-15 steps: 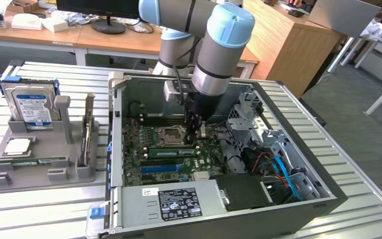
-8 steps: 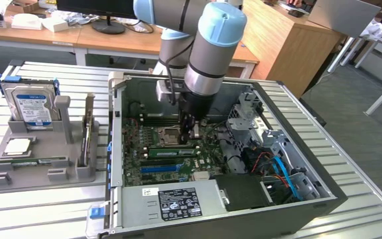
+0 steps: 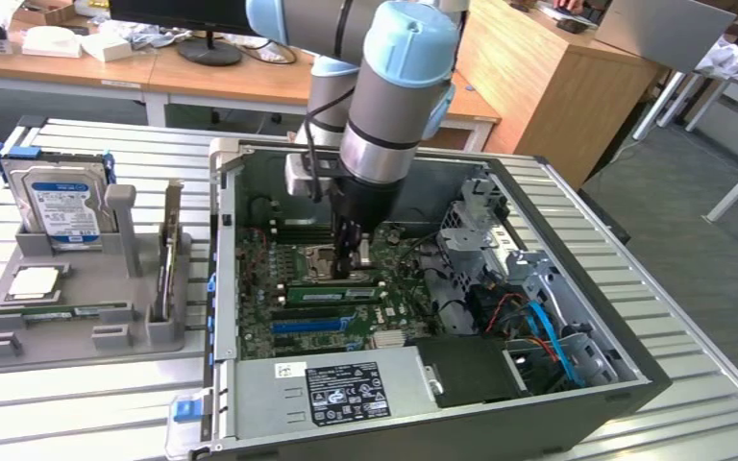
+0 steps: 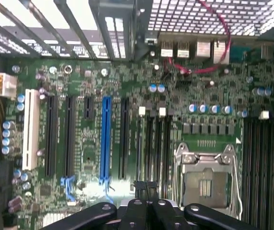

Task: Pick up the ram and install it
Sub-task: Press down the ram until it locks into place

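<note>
A long green ram stick (image 3: 331,293) lies along a black slot on the motherboard (image 3: 260,288), beside the CPU socket (image 3: 331,259). My gripper (image 3: 345,269) reaches straight down into the open computer case (image 3: 600,379). It hangs over the socket's edge, just behind that stick as the exterior view shows it. The wrist view has the black fingertips (image 4: 139,186) pressed together with nothing between them. They hover over the row of black memory slots (image 4: 152,143) next to the CPU socket (image 4: 206,177). The gripper (image 4: 146,186) is shut.
On the exterior view's left a grey holder (image 3: 74,331) carries a hard drive (image 3: 61,197), a square silver chip (image 3: 34,280), a flat green stick (image 3: 61,312) and an upright thin board (image 3: 170,245). The power supply (image 3: 331,389), drive cage (image 3: 523,274) and blue cables (image 3: 552,336) crowd the case.
</note>
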Robot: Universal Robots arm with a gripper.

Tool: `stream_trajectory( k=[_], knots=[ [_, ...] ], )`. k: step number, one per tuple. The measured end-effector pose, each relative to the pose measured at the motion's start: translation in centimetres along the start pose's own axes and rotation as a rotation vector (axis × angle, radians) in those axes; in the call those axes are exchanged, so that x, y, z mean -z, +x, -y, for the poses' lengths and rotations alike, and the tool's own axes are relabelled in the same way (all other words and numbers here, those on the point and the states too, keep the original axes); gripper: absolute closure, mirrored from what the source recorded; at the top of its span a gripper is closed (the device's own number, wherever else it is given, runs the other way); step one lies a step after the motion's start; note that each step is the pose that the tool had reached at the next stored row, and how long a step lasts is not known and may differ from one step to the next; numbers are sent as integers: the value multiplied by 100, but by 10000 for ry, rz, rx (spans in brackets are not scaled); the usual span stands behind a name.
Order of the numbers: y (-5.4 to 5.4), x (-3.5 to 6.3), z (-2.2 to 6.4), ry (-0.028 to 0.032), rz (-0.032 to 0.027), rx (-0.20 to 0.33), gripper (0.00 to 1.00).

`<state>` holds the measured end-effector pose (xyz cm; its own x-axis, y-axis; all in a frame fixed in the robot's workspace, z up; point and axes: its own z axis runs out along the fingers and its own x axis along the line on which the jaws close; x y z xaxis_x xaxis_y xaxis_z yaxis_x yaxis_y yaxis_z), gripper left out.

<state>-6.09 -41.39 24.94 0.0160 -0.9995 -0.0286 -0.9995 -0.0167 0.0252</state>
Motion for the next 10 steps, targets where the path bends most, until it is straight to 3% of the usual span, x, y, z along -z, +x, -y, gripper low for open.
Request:
stream_trajectory(
  k=[10],
  knots=[
    [-3, -5, -175, 2, 1, -9, 90]
  ],
)
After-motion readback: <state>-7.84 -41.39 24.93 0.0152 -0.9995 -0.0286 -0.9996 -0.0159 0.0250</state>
